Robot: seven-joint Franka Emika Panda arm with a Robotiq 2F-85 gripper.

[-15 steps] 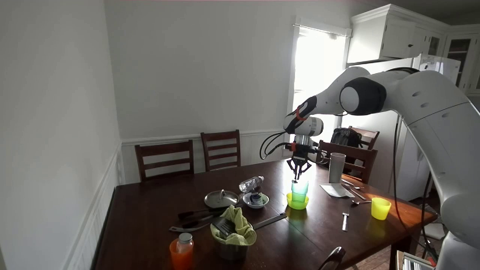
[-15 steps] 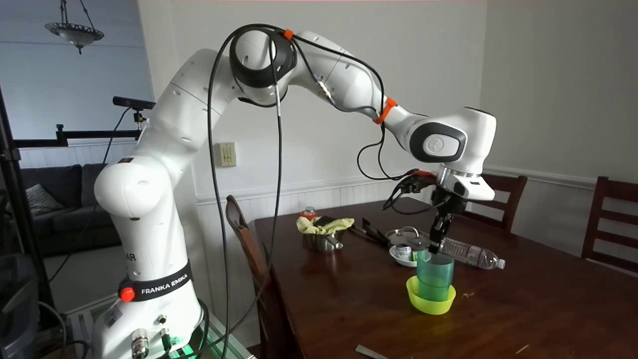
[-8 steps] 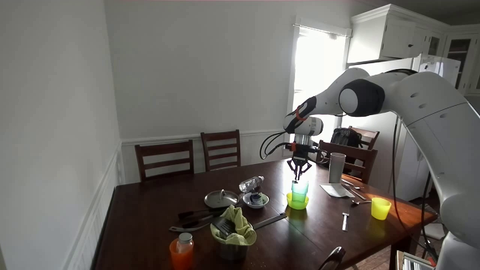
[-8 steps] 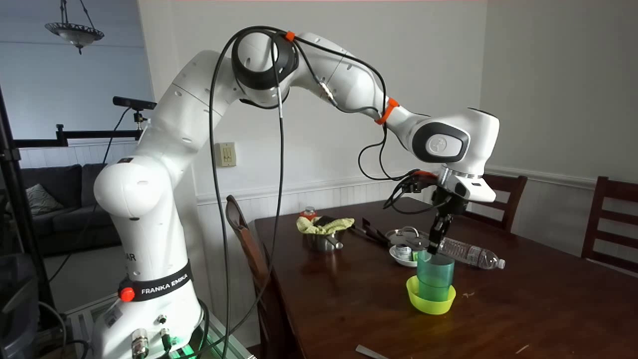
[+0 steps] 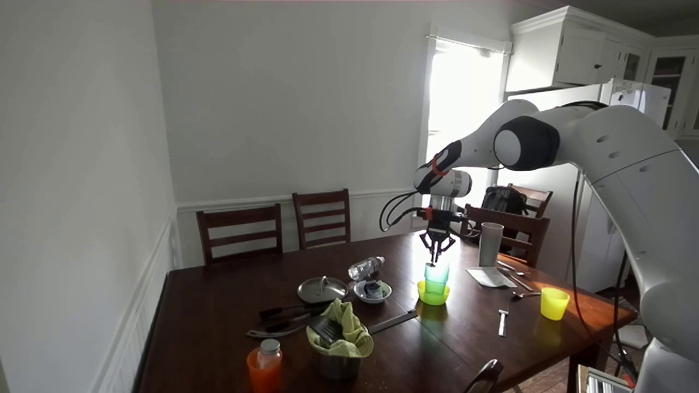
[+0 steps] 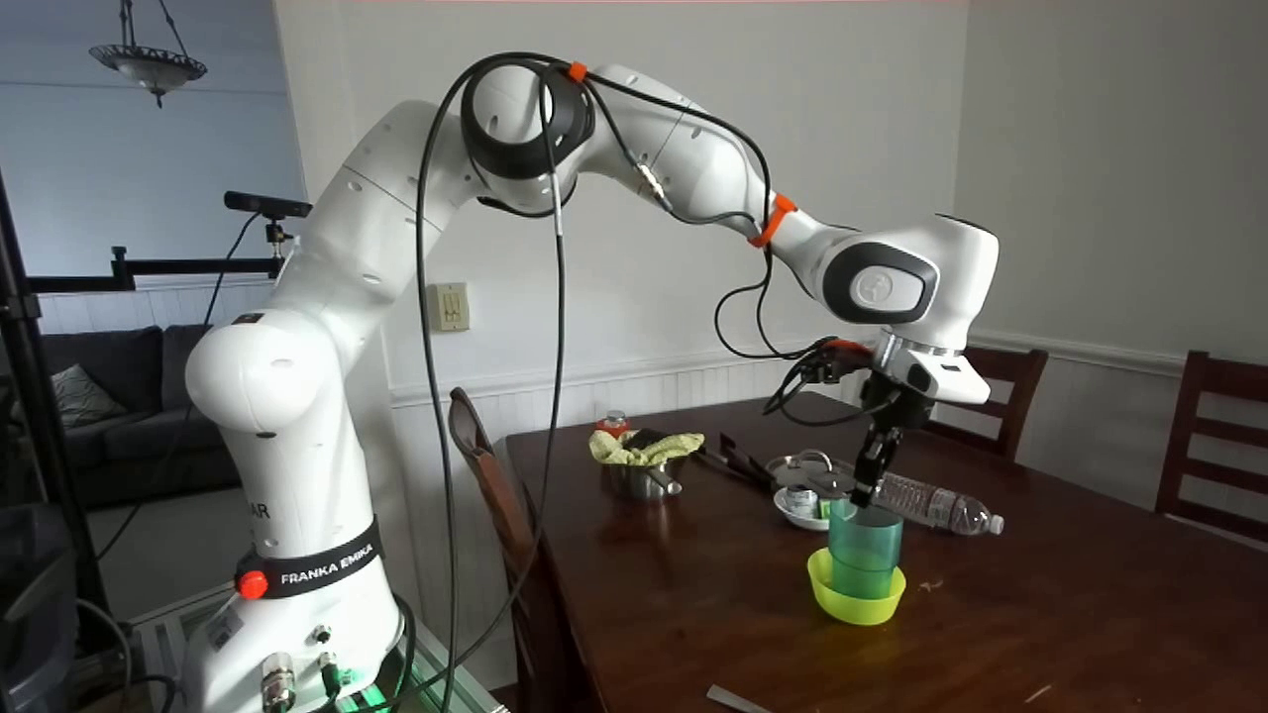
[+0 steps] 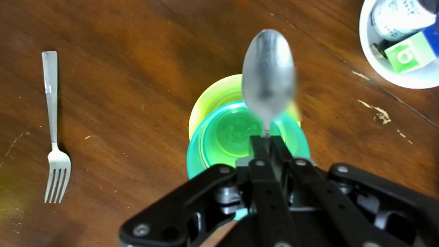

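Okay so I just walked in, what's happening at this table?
The robot's gripper is clamped on a spoon, whose head sticks out ahead of it. They hang by the rim of a teal cup, which stands in a yellow-green bowl on the table. Whether the spoon touches the cup, I can't tell. A fork and a white bowl are on the table too, both apart from the gripper.

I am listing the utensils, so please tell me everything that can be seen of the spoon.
The spoon is silvery and shiny, metal by its look, with an oval head, partly blurred, narrowing to a thin neck. The gripper is shut on it behind the head; most of the handle is hidden. In the wrist view the head sticks out in front of the teal cup and yellow bowl; I cannot tell whether it touches either.
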